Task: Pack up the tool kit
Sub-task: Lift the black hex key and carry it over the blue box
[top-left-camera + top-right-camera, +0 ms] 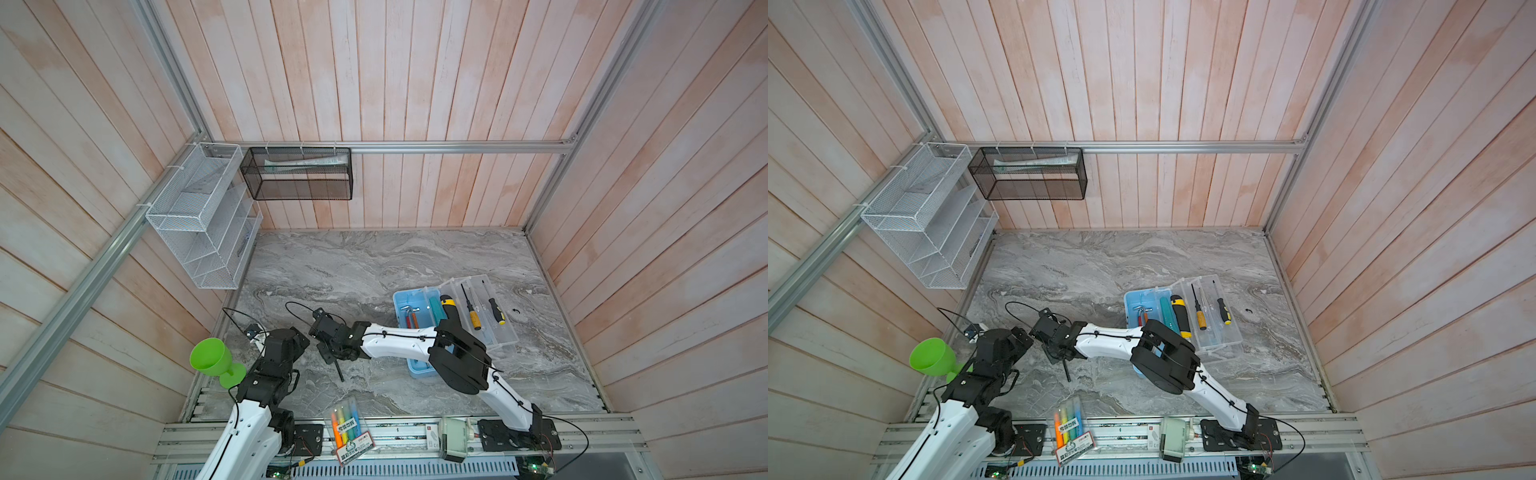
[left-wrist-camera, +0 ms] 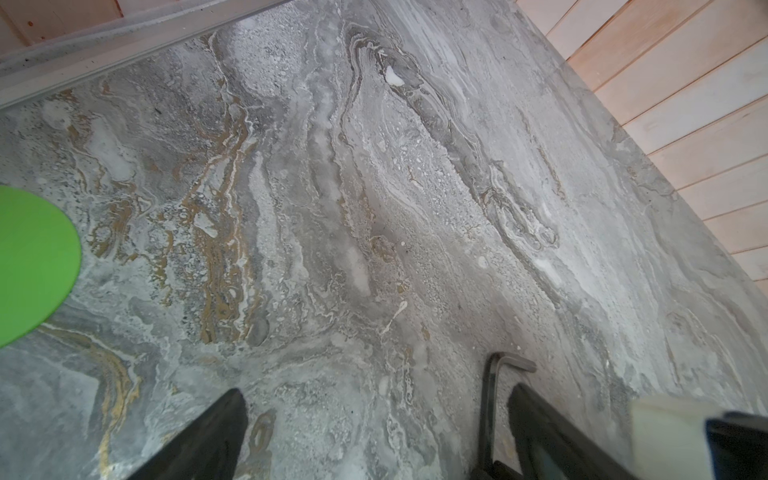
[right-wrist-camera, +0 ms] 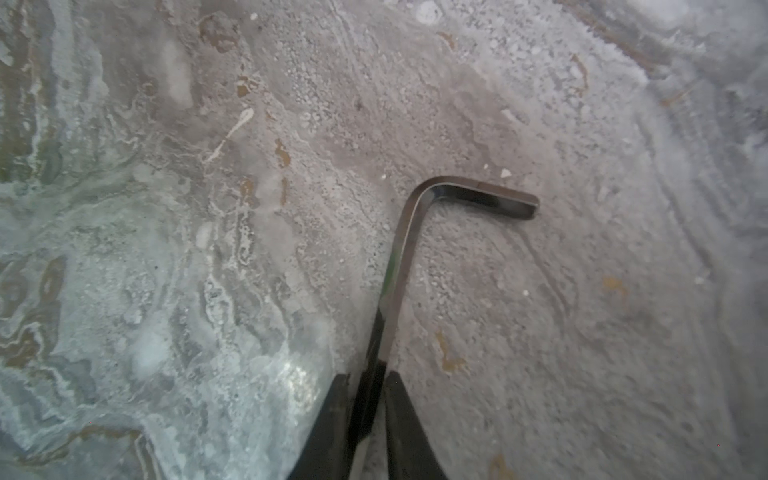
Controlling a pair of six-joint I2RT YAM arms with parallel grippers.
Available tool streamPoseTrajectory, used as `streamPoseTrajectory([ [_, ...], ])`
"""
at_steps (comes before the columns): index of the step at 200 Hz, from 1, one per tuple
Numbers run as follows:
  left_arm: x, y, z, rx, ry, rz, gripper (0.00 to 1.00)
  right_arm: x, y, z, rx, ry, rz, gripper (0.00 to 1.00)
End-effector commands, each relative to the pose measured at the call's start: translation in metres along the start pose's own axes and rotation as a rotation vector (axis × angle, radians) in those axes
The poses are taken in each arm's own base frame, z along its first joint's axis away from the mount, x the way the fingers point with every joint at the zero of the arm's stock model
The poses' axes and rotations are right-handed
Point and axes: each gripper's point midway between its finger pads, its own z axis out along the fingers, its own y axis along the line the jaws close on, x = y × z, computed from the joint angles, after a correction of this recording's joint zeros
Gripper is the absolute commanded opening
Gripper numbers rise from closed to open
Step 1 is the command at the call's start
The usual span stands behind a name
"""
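Hex key (image 3: 397, 257), dark L-shaped metal, pinched at long shank by right hand (image 3: 365, 378) low over veined counter (image 3: 166, 249); left hand (image 2: 376, 392) spread wide.

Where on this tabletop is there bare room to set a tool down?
Free: the back strip of the grey marble tabletop, between the back wall and the light-blue plastic case; front right, between right arm and side wall. Crowded: front left, with the open left gripper, the right gripper pinching a black L-shaped hex key, and a green goblet.
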Motion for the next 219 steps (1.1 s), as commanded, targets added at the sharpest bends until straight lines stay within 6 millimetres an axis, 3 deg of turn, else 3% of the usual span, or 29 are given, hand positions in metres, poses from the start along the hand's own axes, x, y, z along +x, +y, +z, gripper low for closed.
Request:
streamPoseTrajectory([
  [1,0.002,-0.001,0.001,0.017,0.002,0.015,1.00,0.019,-0.020,0.009,0.086,0.064,-0.009,0.11],
  [60,0.002,-0.001,0.001,0.018,0.002,0.016,1.00,0.013,-0.025,-0.003,0.083,0.045,0.007,0.00],
  [148,0.002,-0.005,0.000,0.044,0.001,0.024,1.00,-0.009,-0.028,-0.028,0.080,-0.029,0.017,0.00],
  [219,0.002,-0.007,-0.001,0.057,0.003,0.032,1.00,-0.034,-0.053,-0.081,0.130,-0.150,0.046,0.00],
])
